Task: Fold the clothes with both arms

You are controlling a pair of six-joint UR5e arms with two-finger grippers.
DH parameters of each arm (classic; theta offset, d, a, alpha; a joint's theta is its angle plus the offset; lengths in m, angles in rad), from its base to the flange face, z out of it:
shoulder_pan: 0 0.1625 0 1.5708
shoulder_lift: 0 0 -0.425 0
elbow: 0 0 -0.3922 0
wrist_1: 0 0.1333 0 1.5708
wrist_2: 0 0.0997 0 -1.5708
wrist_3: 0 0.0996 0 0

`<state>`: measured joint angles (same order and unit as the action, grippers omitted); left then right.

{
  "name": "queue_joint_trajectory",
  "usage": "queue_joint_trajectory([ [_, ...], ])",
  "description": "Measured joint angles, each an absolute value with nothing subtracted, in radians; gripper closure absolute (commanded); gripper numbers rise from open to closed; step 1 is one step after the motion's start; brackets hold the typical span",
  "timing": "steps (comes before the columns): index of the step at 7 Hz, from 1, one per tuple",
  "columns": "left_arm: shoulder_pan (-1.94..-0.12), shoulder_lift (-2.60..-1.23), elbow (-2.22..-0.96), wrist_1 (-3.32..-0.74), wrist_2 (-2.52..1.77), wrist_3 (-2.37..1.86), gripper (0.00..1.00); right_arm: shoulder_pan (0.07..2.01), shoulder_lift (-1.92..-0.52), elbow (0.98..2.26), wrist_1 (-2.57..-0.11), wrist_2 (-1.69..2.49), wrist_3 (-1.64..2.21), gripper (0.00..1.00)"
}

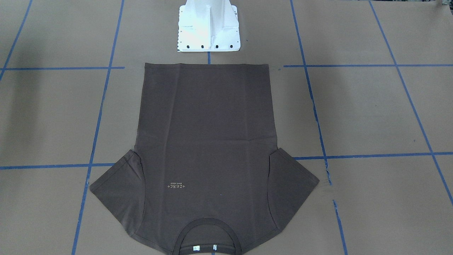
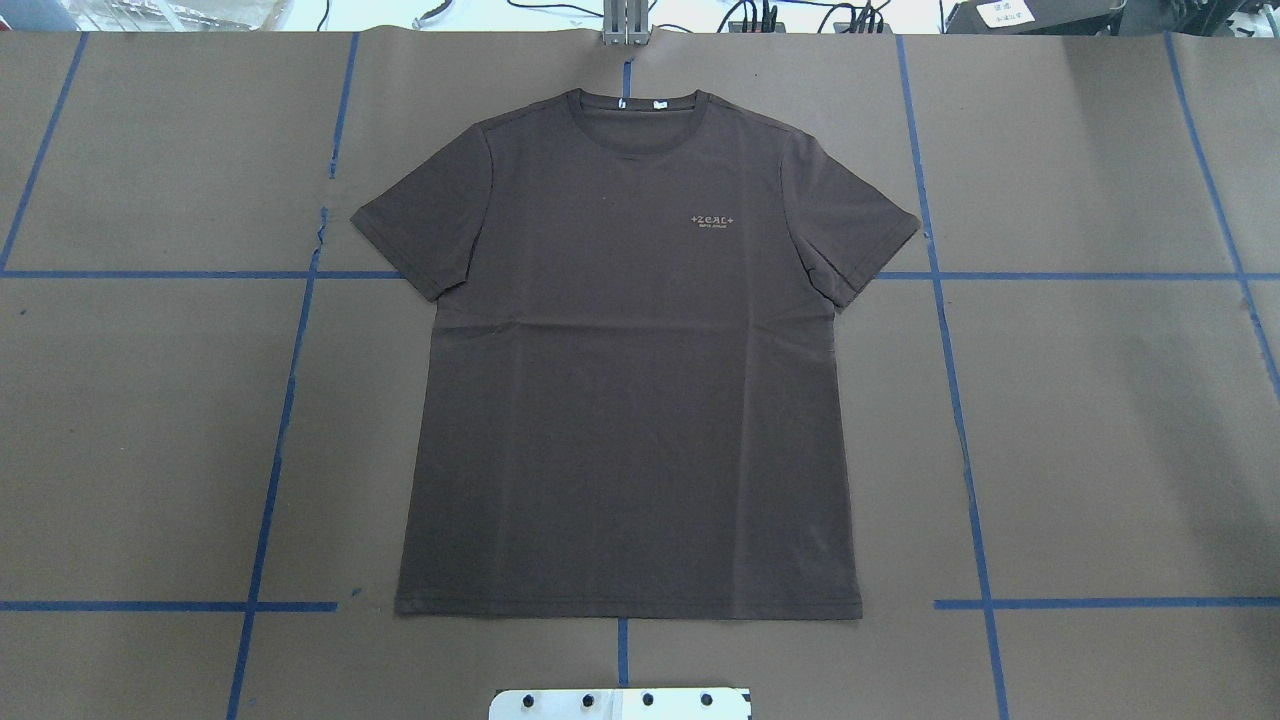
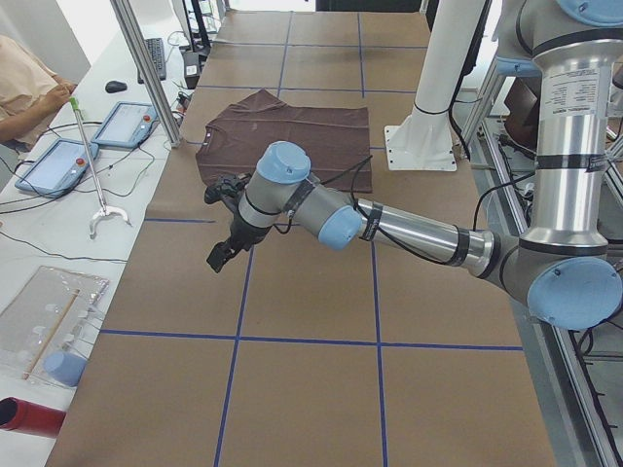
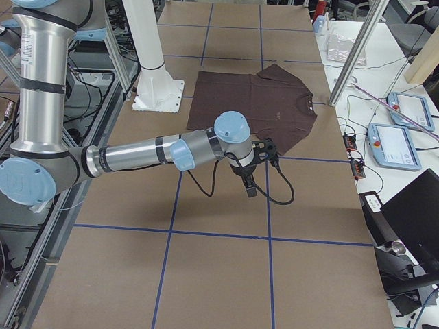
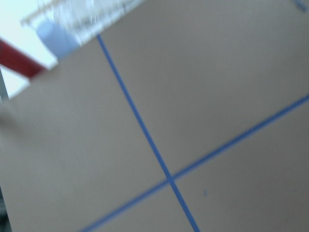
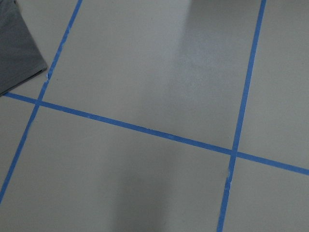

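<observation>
One T-shirt [image 2: 620,400] is laid flat, front up, mid-table [image 2: 1100,400], its hem toward the one pedestal [image 1: 208,28]. Two sleeves [image 2: 420,235] are spread, and two white labels [image 2: 662,103] are seen at the collar [image 1: 209,221]. Two grippers, left [image 3: 222,255] and right [image 4: 251,188], are held above bare table, each off one side of the T-shirt. Whether their fingers are parted cannot be told.
</observation>
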<state>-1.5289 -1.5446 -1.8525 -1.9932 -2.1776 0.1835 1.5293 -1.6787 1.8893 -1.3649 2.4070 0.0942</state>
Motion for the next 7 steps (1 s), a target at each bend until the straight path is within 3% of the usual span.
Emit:
queue_joint_trajectory([
  [4, -1.526, -1.555, -1.849, -2.045, -2.203, 0.183, 0.0, 1.435, -1.496, 1.856, -1.358, 2.436, 0.298, 0.01],
  [7, -1.524, -1.556, -1.851, -2.047, -2.204, 0.184, 0.0, 1.191, -1.287, 1.823, -1.312, 2.195, 0.77, 0.22],
])
